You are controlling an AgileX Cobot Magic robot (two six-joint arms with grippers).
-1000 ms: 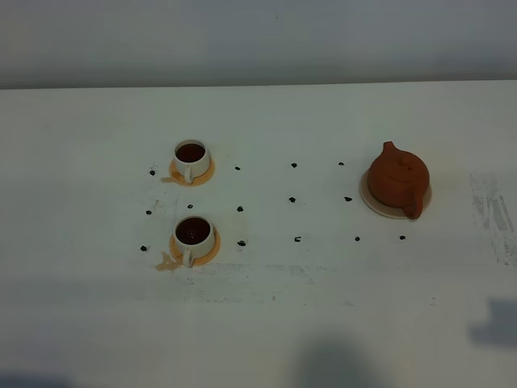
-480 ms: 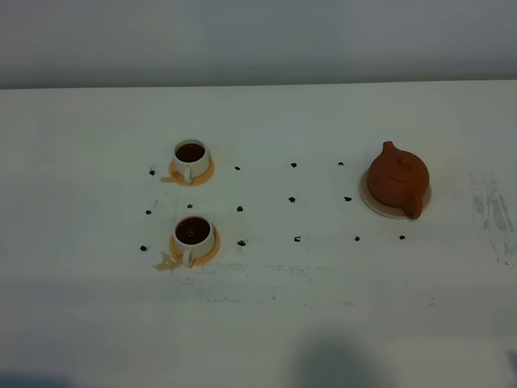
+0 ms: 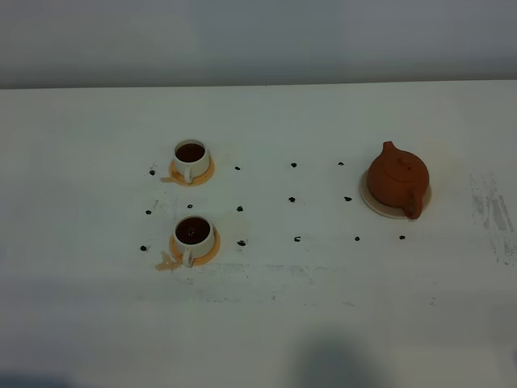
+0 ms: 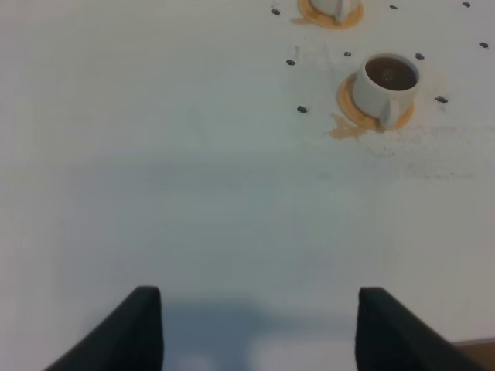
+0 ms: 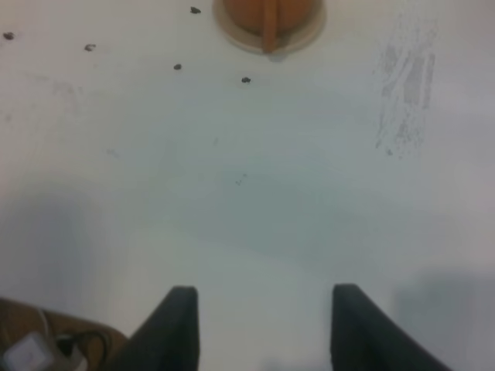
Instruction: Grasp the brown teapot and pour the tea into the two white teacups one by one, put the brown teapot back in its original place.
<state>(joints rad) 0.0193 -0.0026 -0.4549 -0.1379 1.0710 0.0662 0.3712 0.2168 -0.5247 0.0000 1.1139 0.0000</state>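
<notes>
The brown teapot (image 3: 398, 179) stands upright on its pale beige coaster (image 3: 380, 208) at the right of the table; its handle also shows in the right wrist view (image 5: 270, 19). The two white teacups, far (image 3: 191, 158) and near (image 3: 194, 236), hold dark tea and sit on orange-tan saucers at the left; the near cup shows in the left wrist view (image 4: 386, 80). My left gripper (image 4: 255, 328) is open and empty over bare table short of the cups. My right gripper (image 5: 263, 325) is open and empty, well back from the teapot. Neither gripper shows in the high view.
Small black marks (image 3: 293, 199) dot the white table (image 3: 291, 307) between the cups and the teapot. A tan spill stain (image 3: 166, 262) lies by the near saucer. Grey scuffs (image 3: 493, 214) mark the right side. A brown edge with cables (image 5: 39, 348) shows by the table's front.
A dark blurred shape at the lower right of the high view, likely my right arm, has drawn back out of the picture. The teapot and the cups have not moved.
</notes>
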